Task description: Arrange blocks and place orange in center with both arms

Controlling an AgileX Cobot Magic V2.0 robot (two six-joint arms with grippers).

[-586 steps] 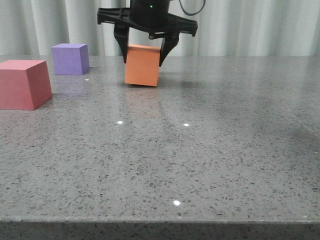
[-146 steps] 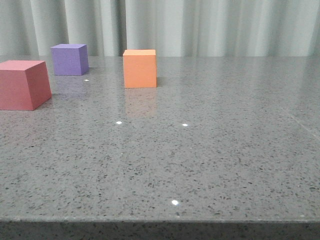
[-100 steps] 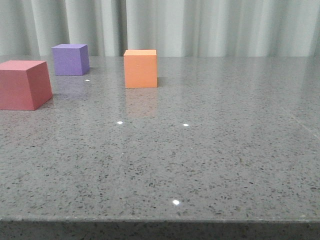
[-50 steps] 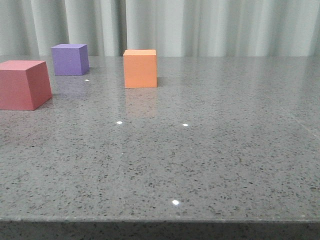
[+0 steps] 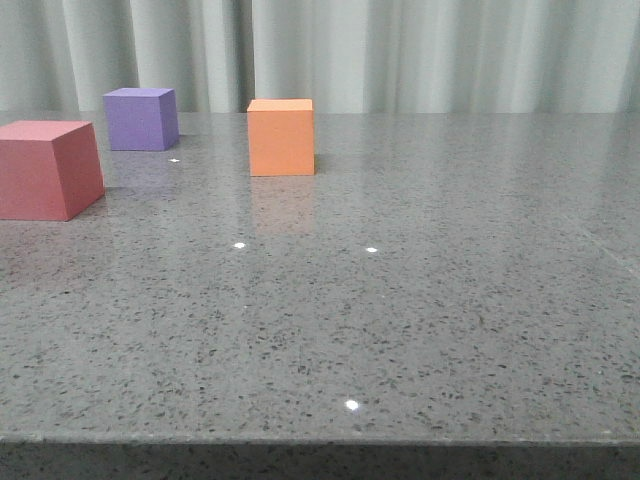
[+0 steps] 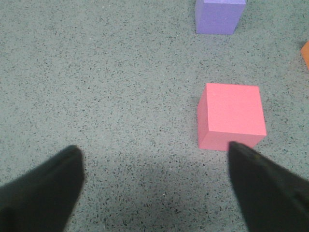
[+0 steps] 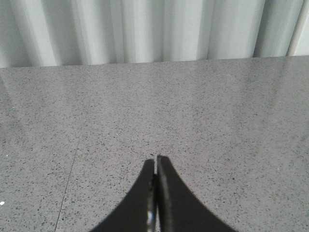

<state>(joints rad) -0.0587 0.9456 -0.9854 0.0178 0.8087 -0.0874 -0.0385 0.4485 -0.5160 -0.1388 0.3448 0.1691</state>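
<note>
My left gripper (image 6: 154, 186) is spread wide, its 2 fingers (image 6: 41, 191) apart over bare table (image 5: 420, 320), gripping nothing. The red block (image 6: 231, 116) sits just beyond my far finger, near its tip; whether they touch I cannot quite tell from the left wrist view. The purple block (image 6: 219, 14) stands further on, apart from the red one. Only a sliver of the orange block (image 6: 305, 52) shows at that view's edge.

My right gripper (image 7: 156, 166) is pressed closed, fingertips together, nothing between them, facing empty tabletop and a curtain (image 7: 154, 29).

In the front view the 3 blocks stand separate on the table: red (image 5: 45, 168) at the left edge, purple (image 5: 140, 118) behind it, orange (image 5: 281, 137) to their right, left of the middle.
</note>
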